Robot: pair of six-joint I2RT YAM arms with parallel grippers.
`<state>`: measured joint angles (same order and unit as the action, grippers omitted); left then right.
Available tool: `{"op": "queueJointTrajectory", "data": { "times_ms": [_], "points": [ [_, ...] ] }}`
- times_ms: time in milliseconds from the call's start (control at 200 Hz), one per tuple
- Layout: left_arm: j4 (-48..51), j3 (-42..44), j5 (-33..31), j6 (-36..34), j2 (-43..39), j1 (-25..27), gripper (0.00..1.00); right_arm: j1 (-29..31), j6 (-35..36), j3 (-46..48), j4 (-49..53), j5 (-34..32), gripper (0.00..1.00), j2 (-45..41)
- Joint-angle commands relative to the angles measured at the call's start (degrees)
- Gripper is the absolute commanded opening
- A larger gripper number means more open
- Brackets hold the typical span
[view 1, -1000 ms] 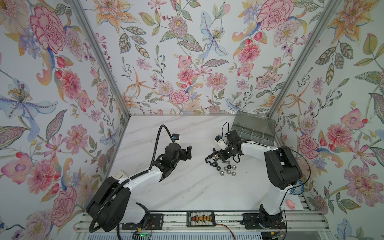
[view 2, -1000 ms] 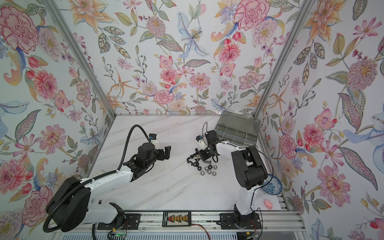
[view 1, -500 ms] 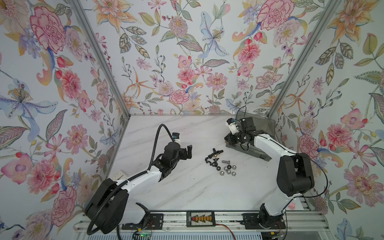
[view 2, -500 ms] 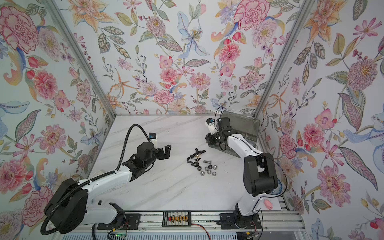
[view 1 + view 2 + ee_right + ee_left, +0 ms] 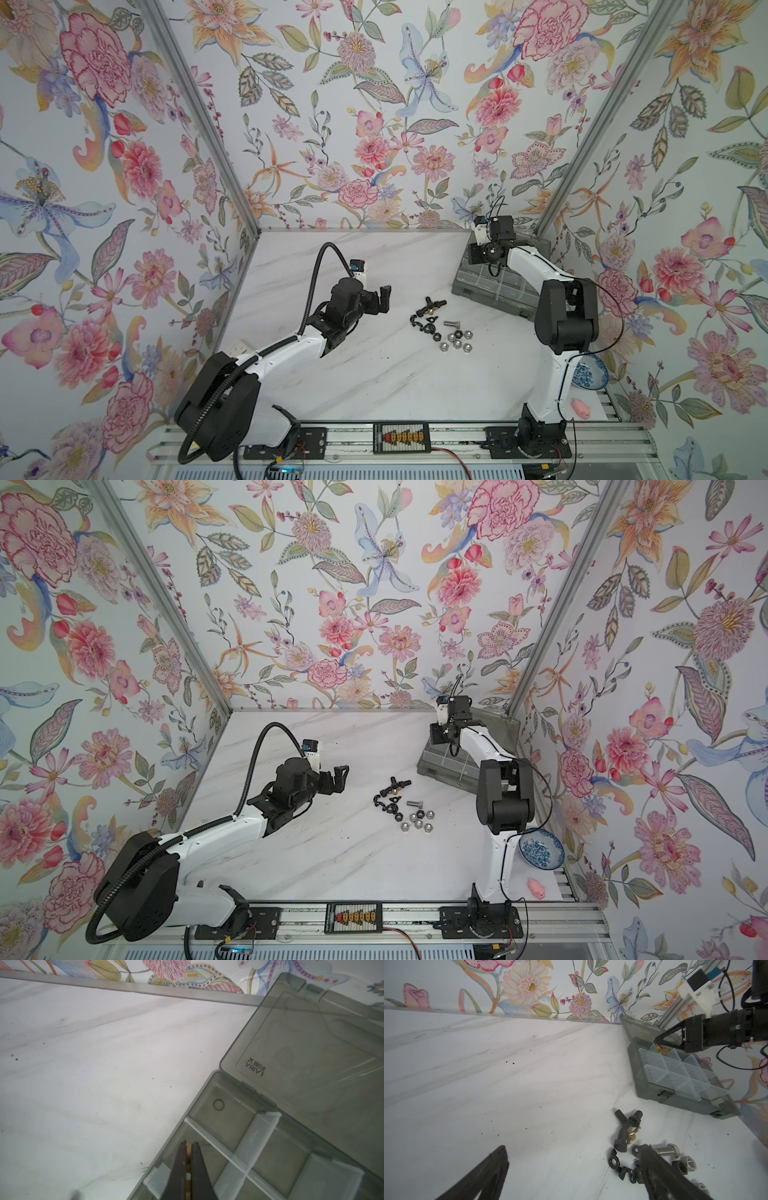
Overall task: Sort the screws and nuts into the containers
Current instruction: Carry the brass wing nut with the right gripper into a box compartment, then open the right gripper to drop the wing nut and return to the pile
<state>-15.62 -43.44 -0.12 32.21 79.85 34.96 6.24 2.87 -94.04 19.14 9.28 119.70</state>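
Note:
Black screws and a silver bolt lie in a loose pile mid-table, with silver nuts and black wing nuts beside them. The smoky-grey organiser box stands open at the back right, and the containers that show are empty. My right gripper hangs over a compartment at the box's far left corner, shut on a brass wing nut. My left gripper hovers open just left of the pile, holding nothing.
The box's lid lies back toward the rear wall. A second brass wing nut sits among the black screws. A blue-and-white bowl and a small pink object sit at the front right, beyond the right arm's base.
My right gripper has left the pile and travelled back-right to the box's far corner, still shut with the brass nut in it. The left arm has barely moved.

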Motion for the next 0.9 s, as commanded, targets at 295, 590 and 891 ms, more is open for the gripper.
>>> {"op": "queueJointTrajectory", "data": {
  "times_ms": [295,590,891],
  "points": [
    [0.4,-3.32,0.85,-0.12,1.71,0.72,1.0,-0.88,-0.81,-2.67,1.04,-1.57,0.0,3.06],
    [0.93,-2.81,0.83,0.41,0.9,0.64,0.99,-0.97,-0.69,-0.56,0.99,-0.93,0.23,1.56],
    [0.72,-2.88,1.53,1.23,1.01,0.64,0.99,-0.57,-0.69,5.34,1.0,2.31,0.38,-7.29]
  ]
}}
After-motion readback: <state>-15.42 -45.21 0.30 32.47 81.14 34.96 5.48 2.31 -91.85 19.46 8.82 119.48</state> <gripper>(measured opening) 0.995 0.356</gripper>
